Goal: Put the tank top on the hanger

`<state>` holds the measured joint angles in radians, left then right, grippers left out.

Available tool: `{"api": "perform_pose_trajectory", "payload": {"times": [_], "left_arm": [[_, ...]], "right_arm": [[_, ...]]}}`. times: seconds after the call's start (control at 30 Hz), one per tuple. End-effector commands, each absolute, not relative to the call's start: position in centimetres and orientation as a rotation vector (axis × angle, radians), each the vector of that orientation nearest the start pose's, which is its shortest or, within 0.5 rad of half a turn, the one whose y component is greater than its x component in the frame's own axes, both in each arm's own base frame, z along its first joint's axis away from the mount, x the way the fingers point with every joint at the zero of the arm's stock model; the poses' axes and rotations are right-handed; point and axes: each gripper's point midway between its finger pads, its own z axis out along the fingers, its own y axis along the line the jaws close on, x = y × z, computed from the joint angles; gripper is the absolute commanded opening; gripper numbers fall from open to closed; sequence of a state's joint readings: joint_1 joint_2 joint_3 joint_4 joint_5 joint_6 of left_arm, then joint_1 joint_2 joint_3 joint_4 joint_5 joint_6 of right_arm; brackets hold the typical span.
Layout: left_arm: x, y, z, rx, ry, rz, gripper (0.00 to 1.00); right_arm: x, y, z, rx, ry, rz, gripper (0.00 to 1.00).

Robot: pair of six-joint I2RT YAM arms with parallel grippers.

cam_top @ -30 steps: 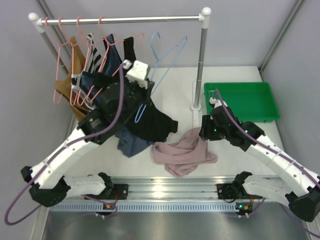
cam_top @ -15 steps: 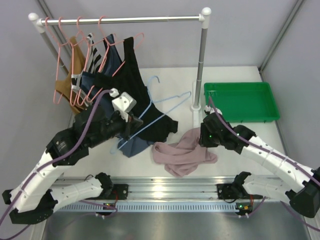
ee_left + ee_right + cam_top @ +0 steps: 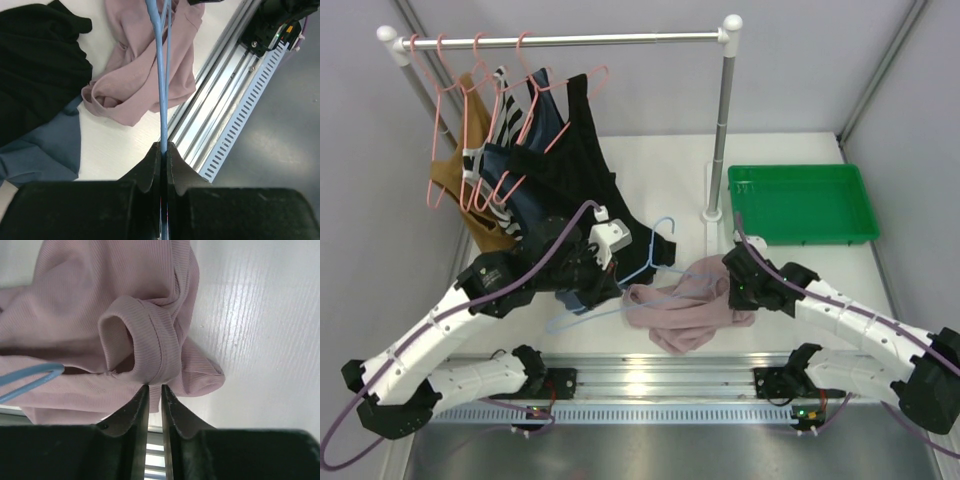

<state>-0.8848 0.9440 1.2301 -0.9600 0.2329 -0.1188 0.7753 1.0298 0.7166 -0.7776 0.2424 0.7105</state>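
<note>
**Gripping the thin light-blue wire hanger point(image 3: 160, 90) beside the crumpled, dusty mauve-pink tank top point(image 3: 692, 308)**

The left claw point(image 3: 163, 147) is clamped tight on the hanger, with the blue wire pinched between its black fingers. From the left wrist, the wire runs straight out from the fingertips and crosses above the tank top. In the top view the hanger is tilted, with its hook pointing toward the far side of the white counter point(image 3: 670, 170).

The tank top lies bunched on the counter near the front edge, between the two arms. The right claw point(image 3: 154, 390) sits at the garment's right edge. Its fingers are drawn almost together on the ribbed hem, still closing on the fabric. A rolled loop of the hem stands just beyond the fingertips. From the right wrist, a rounded end of the hanger shows over the pink fabric at the left. Whether it touches the cloth cannot be told.

Just left of the tank top, a black fabric top point(image 3: 585, 165) spreads down onto the counter, with a navy blue top point(image 3: 45, 145) beside it. Pink wire hangers point(image 3: 450, 110) hang on the silver metal rail point(image 3: 570, 40). A green plastic tray point(image 3: 800, 205) sits well apart at the far right.
</note>
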Motion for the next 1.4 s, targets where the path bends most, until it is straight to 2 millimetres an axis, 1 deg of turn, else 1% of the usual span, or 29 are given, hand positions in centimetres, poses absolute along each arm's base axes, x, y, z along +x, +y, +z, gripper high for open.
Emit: {"api": "perform_pose_trajectory", "payload": {"times": [0.0, 0.13, 0.23, 0.27, 0.3, 0.43, 0.47, 0.5, 0.53, 0.57, 0.6, 0.63, 0.77, 0.8, 0.9, 1.1, 1.2, 1.23, 1.33, 1.37], "left_arm": [[11.4, -22.9, 26.4, 1.027, 2.143, -0.860, 0.00], [11.6, -23.7, 25.1, 1.032, 2.170, -0.878, 0.00], [11.4, -24.5, 24.7, 1.047, 2.173, -0.925, 0.00], [12.0, -24.9, 24.7, 1.028, 2.165, -0.912, 0.00], [12.0, -24.9, 24.7, 1.029, 2.164, -0.912, 0.00], [12.7, -25.1, 24.9, 1.024, 2.147, -0.885, 0.00], [12.8, -25.1, 25.1, 1.022, 2.141, -0.881, 0.00], [12.9, -25.1, 25.0, 1.030, 2.146, -0.873, 0.00], [13.0, -25.1, 25.4, 1.028, 2.136, -0.872, 0.00], [13.0, -25.0, 25.6, 1.026, 2.133, -0.866, 0.00], [13.0, -24.9, 25.6, 1.032, 2.133, -0.856, 0.00], [13.2, -24.8, 26.0, 1.030, 2.122, -0.849, 0.00], [13.6, -24.3, 26.0, 1.028, 2.134, -0.802, 0.00], [13.5, -24.3, 26.0, 1.029, 2.133, -0.799, 0.00], [13.5, -24.2, 26.2, 1.028, 2.131, -0.796, 0.00], [13.5, -23.9, 26.2, 1.036, 2.125, -0.783, 0.00], [13.6, -24.1, 26.3, 1.041, 2.114, -0.784, 0.00], [13.7, -24.1, 26.0, 1.044, 2.120, -0.782, 0.00], [13.7, -24.4, 25.8, 1.056, 2.110, -0.794, 0.00], [13.7, -24.4, 25.8, 1.060, 2.108, -0.795, 0.00]], "right_arm": [[17.6, 14.1, 8.3, 0.046, 2.593, 0.189, 0.14], [17.1, 13.7, 7.8, 0.052, 2.611, 0.185, 0.12], [16.9, 13.5, 7.7, 0.048, 2.617, 0.179, 0.10], [16.8, 13.4, 8.2, 0.054, 2.604, 0.187, 0.12], [16.8, 13.4, 8.2, 0.054, 2.603, 0.187, 0.12], [17.3, 13.5, 10.3, 0.058, 2.561, 0.211, 0.22], [17.7, 13.6, 11.3, 0.054, 2.541, 0.217, 0.26], [17.8, 13.7, 11.8, 0.051, 2.533, 0.219, 0.28], [18.0, 13.7, 12.1, 0.045, 2.529, 0.215, 0.30], [18.6, 14.0, 13.0, 0.047, 2.504, 0.224, 0.35], [18.8, 14.1, 13.1, 0.043, 2.504, 0.214, 0.37], [19.4, 14.3, 13.8, 0.049, 2.484, 0.215, 0.41], [20.7, 15.3, 14.2, 0.037, 2.480, 0.200, 0.45], [20.9, 15.3, 13.7, 0.034, 2.495, 0.170, 0.45], [21.4, 15.5, 13.3, 0.028, 2.506, 0.135, 0.43], [21.6, 15.8, 12.7, 0.011, 2.521, 0.121, 0.42], [21.7, 15.7, 12.4, 0.002, 2.528, 0.102, 0.37], [21.6, 15.6, 12.2, -0.003, 2.532, 0.094, 0.33], [21.6, 15.5, 12.1, -0.005, 2.536, 0.081, 0.27], [21.5, 15.4, 12.0, -0.006, 2.538, 0.081, 0.23]]}}
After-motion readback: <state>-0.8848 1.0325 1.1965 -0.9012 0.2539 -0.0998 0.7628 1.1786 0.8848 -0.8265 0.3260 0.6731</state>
